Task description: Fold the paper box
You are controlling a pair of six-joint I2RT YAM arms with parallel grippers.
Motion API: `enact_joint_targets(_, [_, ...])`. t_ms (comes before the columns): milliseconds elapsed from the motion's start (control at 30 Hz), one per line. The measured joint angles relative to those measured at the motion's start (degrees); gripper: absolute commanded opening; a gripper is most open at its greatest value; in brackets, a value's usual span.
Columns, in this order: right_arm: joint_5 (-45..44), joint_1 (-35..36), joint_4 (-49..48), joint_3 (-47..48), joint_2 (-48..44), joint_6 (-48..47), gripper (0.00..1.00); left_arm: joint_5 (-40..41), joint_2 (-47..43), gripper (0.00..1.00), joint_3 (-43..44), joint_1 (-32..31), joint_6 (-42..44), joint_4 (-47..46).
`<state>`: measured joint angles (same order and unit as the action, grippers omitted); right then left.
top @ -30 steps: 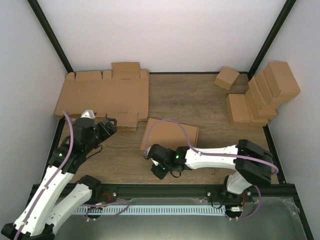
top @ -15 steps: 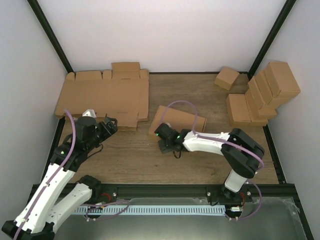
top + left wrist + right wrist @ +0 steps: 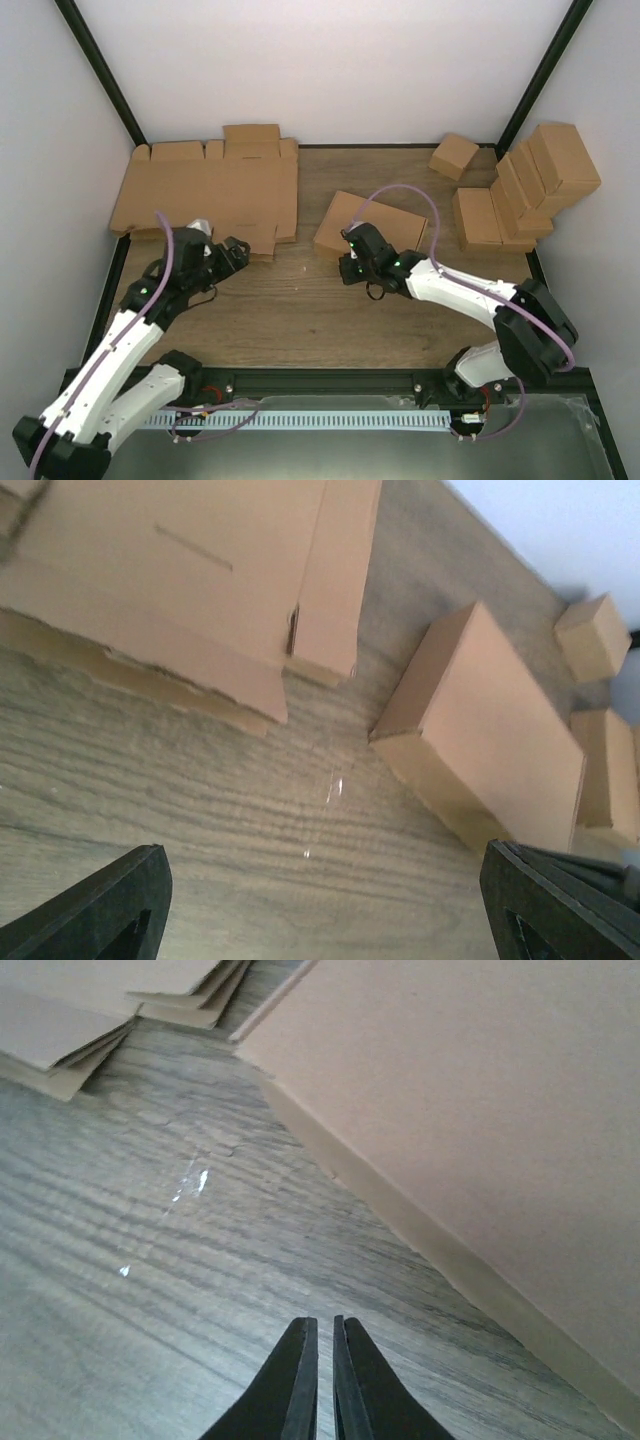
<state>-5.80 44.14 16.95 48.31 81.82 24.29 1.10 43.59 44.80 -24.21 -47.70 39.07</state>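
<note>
Two robot arms reach out from the near edge of a wooden table (image 3: 300, 320). The left gripper (image 3: 322, 858) hangs over bare wood at the left with its jaws spread wide and nothing between them. The right gripper (image 3: 321, 1322) sits low over the table near the middle. Its two fingers are pressed together on nothing, and their tips are just short of the near side wall of the paper box (image 3: 338, 218). The box lies flat on the table just beyond that gripper, turned at an angle to the table edge. It looks fully formed: a shallow brown rectangle with its walls up and its lid down flush, and no loose flaps or tabs visible in any view. Neither gripper is holding it. By this look the folding itself seems finished, and at most a final press on the lid or a move aside could remain. Further back on the left lies a pile of flat cardboard blanks (image 3: 210, 190). In the far right corner is a cluster of small finished boxes (image 3: 520, 195), with one lone small box (image 3: 453, 156) just beside them.
</note>
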Motion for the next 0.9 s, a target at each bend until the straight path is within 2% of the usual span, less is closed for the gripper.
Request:
enact_joint_targets(133, [3.6,0.0,-1.0,-0.9,-0.2,-3.8,0.04,-5.4,6.5,0.86,-1.3,0.0,1.1,-2.4])
enact_joint_targets(267, [5.3,0.0,-1.2,0.2,6.2,-5.1,0.02,-9.5,10.7,0.86,-1.5,0.0,2.4,-3.9])
enact_joint_targets(400, [5.6,0.0,-1.0,2.4,12.1,-5.2,0.01,-11.5,10.8,0.86,-1.5,0.0,3.1,-5.6])
enact_joint_targets(567, [0.9,-1.0,1.1,12.1,21.3,-4.2,0.01,-11.9,10.5,0.86,-1.5,0.0,4.1,-6.9])
enact_joint_targets(733, [-1.6,-6.4,2.2,20.1,29.2,-2.9,0.01,-11.5,10.3,0.87,-1.5,0.0,5.5,-6.8])
enact_joint_targets(900, [-2.9,-13.2,4.5,26.9,32.2,-2.2,0.03,-9.7,9.3,0.87,-1.4,0.0,7.5,-6.8])
